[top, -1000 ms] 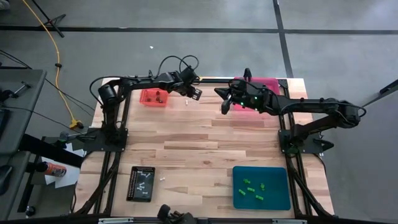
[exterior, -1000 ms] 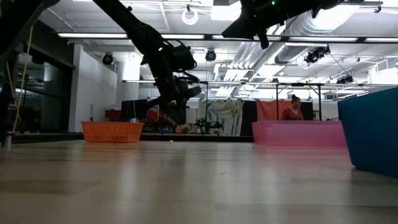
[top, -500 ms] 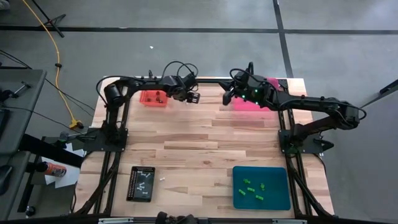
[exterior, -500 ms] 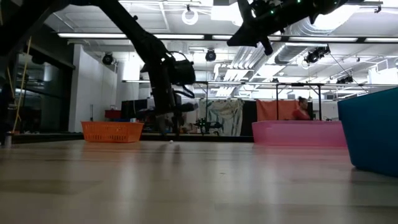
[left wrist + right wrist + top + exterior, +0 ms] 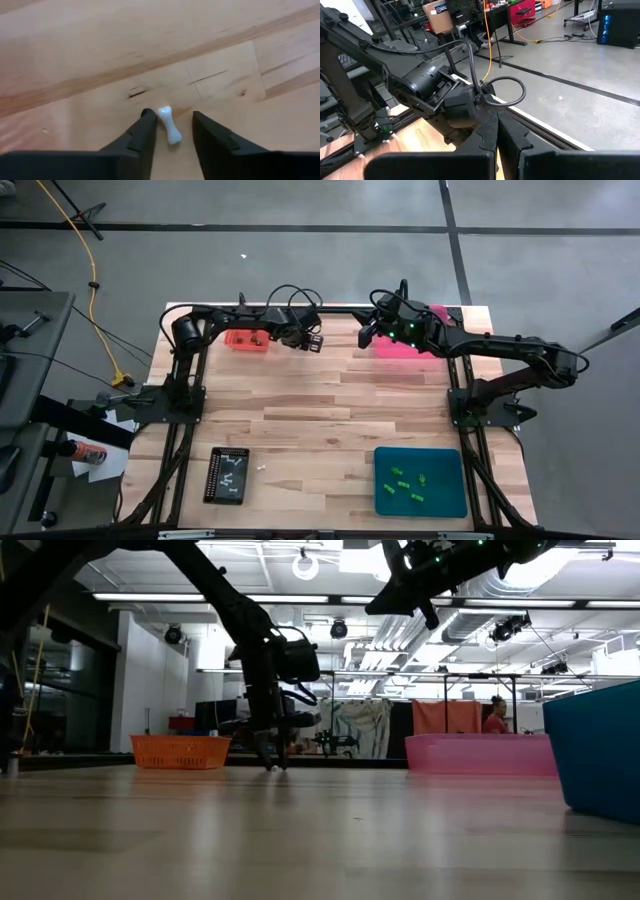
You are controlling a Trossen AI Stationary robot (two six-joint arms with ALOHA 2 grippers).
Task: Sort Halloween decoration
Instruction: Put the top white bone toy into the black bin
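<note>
A small white bone-shaped trinket [image 5: 169, 131] is seen lying flat on the worktop [image 5: 330, 405] near its far edge, framed between the parted fingers of the left gripper [image 5: 170, 131] (one fingertip [image 5: 147, 116] touching it, not clamped). Just beside stands the orange tray [image 5: 247, 338]. The right gripper [image 5: 366, 335] is held clenched, empty, above the pink tray [image 5: 425, 330].

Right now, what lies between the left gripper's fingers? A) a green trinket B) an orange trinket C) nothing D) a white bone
D: the left wrist view shows a white bone on the table between the open fingers of the left gripper.
</note>
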